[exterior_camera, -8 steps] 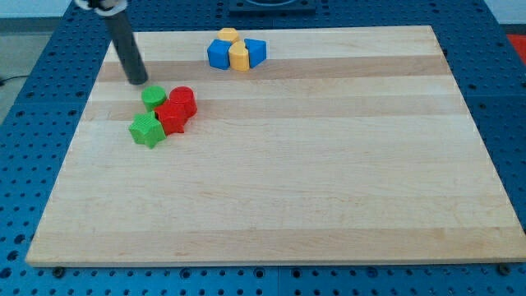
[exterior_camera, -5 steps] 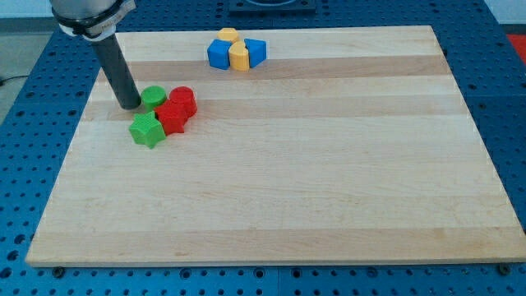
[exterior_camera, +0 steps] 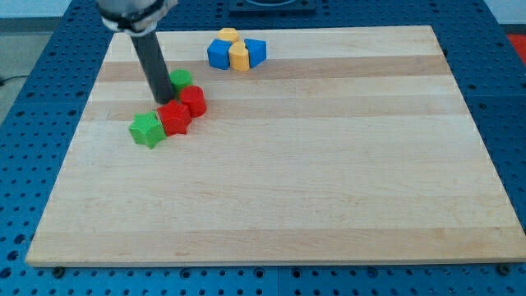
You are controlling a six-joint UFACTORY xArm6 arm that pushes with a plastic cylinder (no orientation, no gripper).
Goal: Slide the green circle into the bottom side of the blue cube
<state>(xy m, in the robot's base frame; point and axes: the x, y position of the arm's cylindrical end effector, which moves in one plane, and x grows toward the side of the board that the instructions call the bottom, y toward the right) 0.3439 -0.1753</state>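
**Camera view: rod tip beside the green circle, upper left of the worktop**

Camera view. A pale wooden worktop (exterior_camera: 329, 164) lies on a blue perforated base (exterior_camera: 25, 99). No container shows; every block rests straight on the wood.

Near the top edge, left of centre, a tight cluster of four touching blocks: the blue cube (exterior_camera: 218, 54) at the cluster's left, a yellow block (exterior_camera: 228, 35) above it, a second yellow block (exterior_camera: 239, 57) in the middle, and a blue block (exterior_camera: 256, 53) at the right, its shape unclear.

In the upper left of the frame lies a second group. The green circle (exterior_camera: 182, 80) sits at its top, below and to the left of the blue cube and well apart from it. Just below it is a red cylinder (exterior_camera: 194, 100), touching or nearly touching it. A second red block (exterior_camera: 175, 117), shape hard to make out, lies at the cylinder's lower left, and a green star-like block (exterior_camera: 147, 129) touches that block's left side.

The arm enters from the top edge at upper left, and its dark rod (exterior_camera: 151, 62) runs down, leaning slightly to the view's right. My tip (exterior_camera: 163, 100) rests on the wood at the lower left of the green circle, just beside it, above the second red block and left of the red cylinder. Whether it touches the circle cannot be told. The arm carries no fingers, so no apart or together state applies.
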